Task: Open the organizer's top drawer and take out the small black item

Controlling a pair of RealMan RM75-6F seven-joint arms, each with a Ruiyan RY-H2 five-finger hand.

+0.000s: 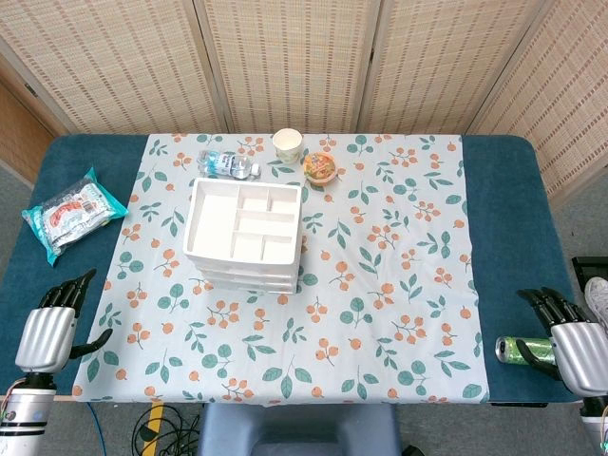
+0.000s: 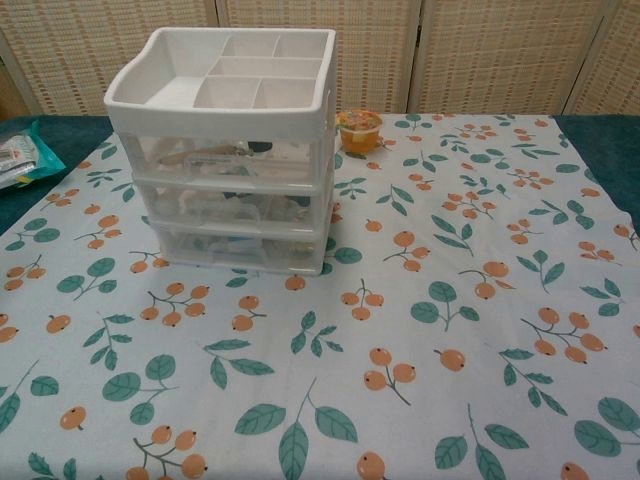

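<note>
A white plastic organizer with three clear drawers stands on the floral cloth, left of centre. Its top drawer is closed; through the clear front I make out pale items and something small and dark. My left hand hovers over the table's near left corner, fingers spread, holding nothing. My right hand hovers over the near right edge, fingers apart and empty, next to a green can. Neither hand appears in the chest view.
Behind the organizer stand a water bottle lying down, a paper cup and an orange snack cup. A teal snack bag lies at the far left. Folding screens close off the back.
</note>
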